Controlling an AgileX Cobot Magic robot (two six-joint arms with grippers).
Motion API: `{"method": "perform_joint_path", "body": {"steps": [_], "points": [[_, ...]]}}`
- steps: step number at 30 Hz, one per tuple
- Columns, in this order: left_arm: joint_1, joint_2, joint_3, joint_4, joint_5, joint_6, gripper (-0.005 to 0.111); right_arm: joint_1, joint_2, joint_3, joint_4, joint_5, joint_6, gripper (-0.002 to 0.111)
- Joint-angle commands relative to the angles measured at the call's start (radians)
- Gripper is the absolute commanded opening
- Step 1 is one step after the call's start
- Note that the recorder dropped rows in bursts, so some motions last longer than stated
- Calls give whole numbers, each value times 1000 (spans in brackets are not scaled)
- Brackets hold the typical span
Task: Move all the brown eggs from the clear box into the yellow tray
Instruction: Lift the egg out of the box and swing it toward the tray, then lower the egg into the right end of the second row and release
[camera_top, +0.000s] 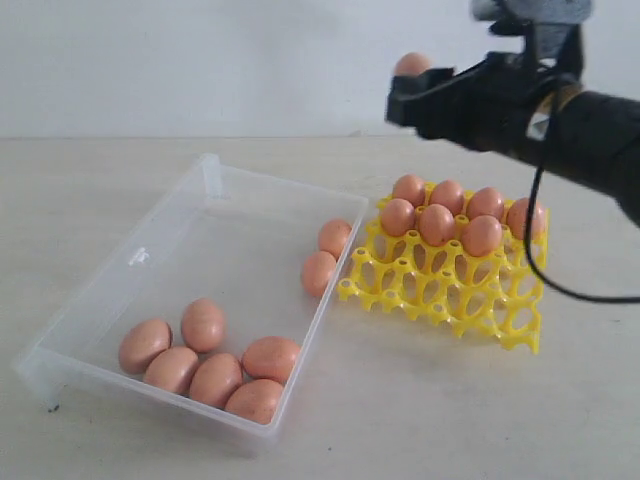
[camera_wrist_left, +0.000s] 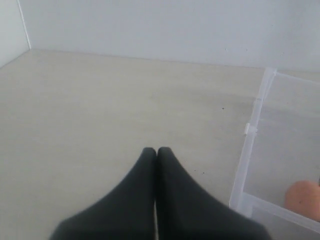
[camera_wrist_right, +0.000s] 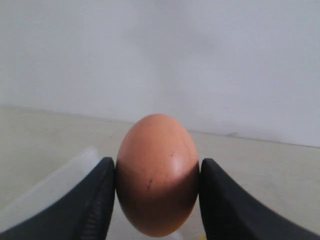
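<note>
Though the pale tabletop (camera_top: 90, 190) takes up most of the room, the work sits in two containers on it. The clear box (camera_top: 215, 185) lies to the left and the yellow tray (camera_top: 520, 335) just beside its right wall.

The right hand (camera_top: 418, 92) hangs high above the tray's far edge, pinching one brown egg (camera_wrist_right: 156, 172) across its narrow waist. The egg's long axis runs crosswise to the line between the two fingers, so its end pokes up past the hand. From that egg the free cups lie straight down and a little toward the near side, and the right arm is plainly the nearer one to them. I'd judge the coming move to be a descent into the last free cup of the second row.

The left hand (camera_wrist_left: 156, 152) is pressed together with nothing in it, well above bare tabletop just outside a corner of the box.

Counting the eggs gives sixteen:
- Eight are in the box, six clustered (camera_top: 216, 378) at the near end and two (camera_top: 319, 272) against the right wall.
- Seven are seated in the tray (camera_top: 436, 224), four along the back row and three in the next.
- One is in the air.

That leaves nine cups empty.
</note>
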Motion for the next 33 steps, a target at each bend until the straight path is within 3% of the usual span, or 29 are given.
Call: {"method": "perform_joint_path", "body": {"steps": [1,5,8,11,18,21,25,33], "points": [[-3,3,-4,-5,-1,-39,-4,-237,19,-35,-131,17,345,0],[-3,3,-4,-5,-1,-39,-4,-524,129,-83,-669,-384,821,0],[-3,3,-4,-5,-1,-39,-4,-678,245,-187,-952,-716,1024,0],[-3,3,-4,-5,-1,-39,-4,-747,295,-223,-1090,-736,1078,0],[-3,3,-4,-5,-4,-38,-4,-702,269,-56,-1189,-728,943,0],[-3,3,-4,-5,-4,-38,-4,-655,269,23,-1202,-579,868,0],[-3,3,-4,-5,-4,-38,-4,-622,269,71,-1157,-387,807,0],[-3,3,-4,-5,-4,-38,-4,-622,344,71,-992,-352,687,0]]}}
